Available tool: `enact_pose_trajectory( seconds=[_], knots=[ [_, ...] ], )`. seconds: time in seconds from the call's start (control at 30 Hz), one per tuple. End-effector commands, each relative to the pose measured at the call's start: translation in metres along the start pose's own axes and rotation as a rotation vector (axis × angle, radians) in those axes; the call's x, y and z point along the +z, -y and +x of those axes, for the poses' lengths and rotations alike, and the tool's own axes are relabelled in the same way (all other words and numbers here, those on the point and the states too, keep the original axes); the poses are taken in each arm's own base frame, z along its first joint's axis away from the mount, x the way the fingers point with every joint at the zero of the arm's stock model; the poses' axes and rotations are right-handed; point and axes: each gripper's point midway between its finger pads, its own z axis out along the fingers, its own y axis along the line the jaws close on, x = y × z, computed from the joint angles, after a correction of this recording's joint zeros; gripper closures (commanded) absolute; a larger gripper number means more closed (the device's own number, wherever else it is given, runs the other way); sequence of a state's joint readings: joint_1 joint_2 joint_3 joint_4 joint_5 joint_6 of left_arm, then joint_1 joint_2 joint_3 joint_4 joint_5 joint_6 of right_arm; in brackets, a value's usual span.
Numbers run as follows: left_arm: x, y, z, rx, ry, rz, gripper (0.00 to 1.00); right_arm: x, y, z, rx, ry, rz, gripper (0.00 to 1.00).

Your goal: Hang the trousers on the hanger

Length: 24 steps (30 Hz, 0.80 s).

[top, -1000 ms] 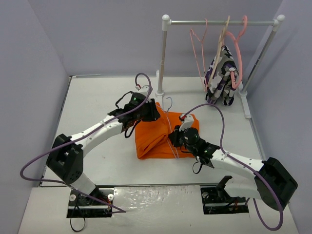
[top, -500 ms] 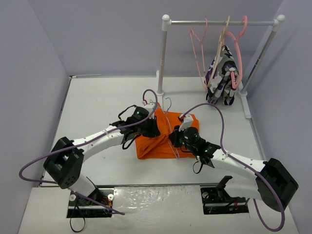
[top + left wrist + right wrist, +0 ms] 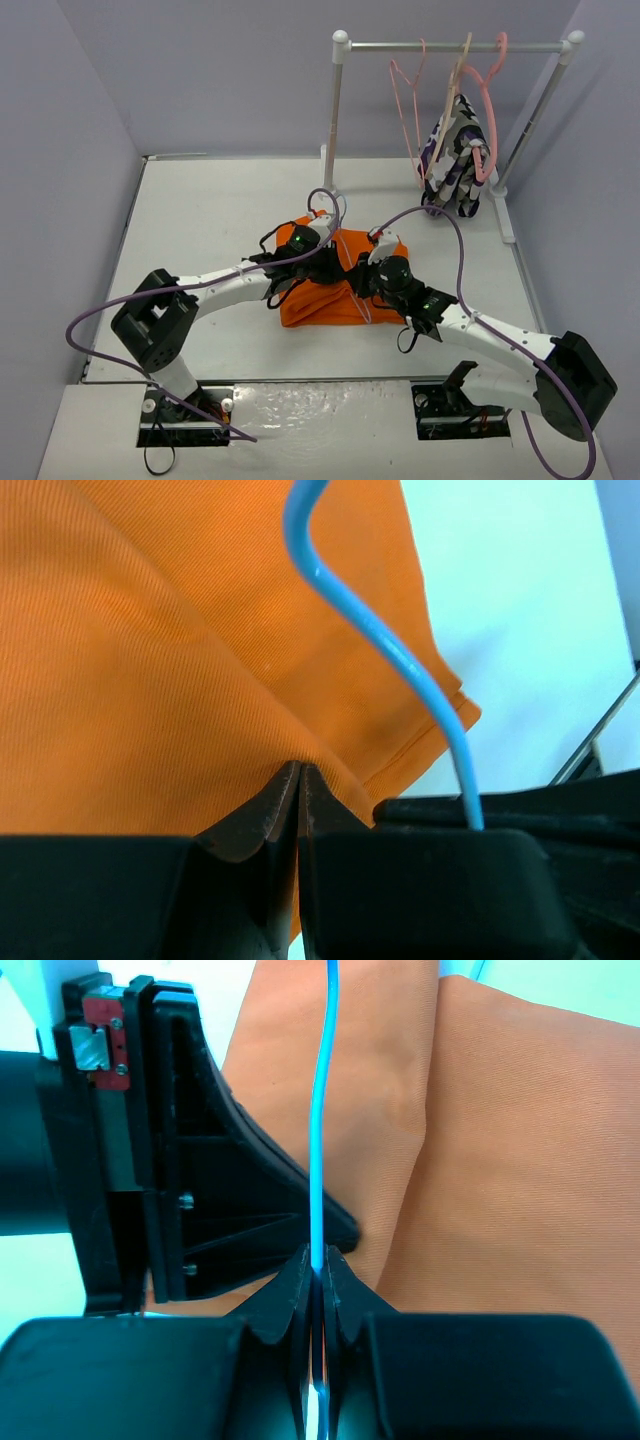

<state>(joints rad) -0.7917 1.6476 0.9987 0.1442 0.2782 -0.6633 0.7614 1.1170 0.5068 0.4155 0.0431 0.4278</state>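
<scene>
The orange trousers (image 3: 318, 300) lie folded in the middle of the table. My left gripper (image 3: 335, 262) is over their middle. In the left wrist view its jaws (image 3: 300, 770) are shut, pinching a fold of the orange cloth (image 3: 150, 680). The light-blue hanger wire (image 3: 385, 645) curves across the cloth just to the right of them. My right gripper (image 3: 362, 278) sits close beside the left one and is shut on the hanger wire (image 3: 322, 1110), which runs straight up from its tips (image 3: 318, 1255) over the trousers (image 3: 520, 1160). The left gripper's body (image 3: 200, 1180) is right beside it.
A white clothes rack (image 3: 450, 46) stands at the back right with pink hangers (image 3: 405, 90), a beige hanger (image 3: 452, 95) and a purple-white-black patterned garment (image 3: 458, 155). Its base foot (image 3: 505, 215) lies on the table's right side. Grey walls enclose the table.
</scene>
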Motion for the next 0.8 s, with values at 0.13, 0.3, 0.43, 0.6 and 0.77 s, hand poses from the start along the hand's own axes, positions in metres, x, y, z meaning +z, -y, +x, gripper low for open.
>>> enact_pose_trajectory(
  seconds=[0.13, 0.3, 0.43, 0.6, 0.77],
  knots=[
    [-0.032, 0.026, -0.053, -0.009, 0.23, 0.043, 1.0, 0.005, -0.026, -0.021, 0.076, 0.097, -0.084, 1.0],
    [-0.066, 0.004, -0.051, 0.016, 0.245, -0.078, 0.99, 0.011, -0.024, -0.012, 0.079, 0.087, -0.079, 1.0],
    [-0.091, -0.015, -0.05, 0.008, 0.274, -0.125, 0.88, 0.016, -0.031, -0.006, 0.075, 0.069, -0.108, 1.0],
    [-0.11, -0.033, -0.066, 0.034, 0.337, -0.159, 0.73, 0.022, -0.042, -0.004, 0.065, 0.059, -0.127, 1.0],
    [-0.116, -0.032, -0.089, 0.128, 0.382, -0.125, 0.45, 0.025, -0.051, -0.003, 0.052, 0.05, -0.137, 1.0]
  ],
)
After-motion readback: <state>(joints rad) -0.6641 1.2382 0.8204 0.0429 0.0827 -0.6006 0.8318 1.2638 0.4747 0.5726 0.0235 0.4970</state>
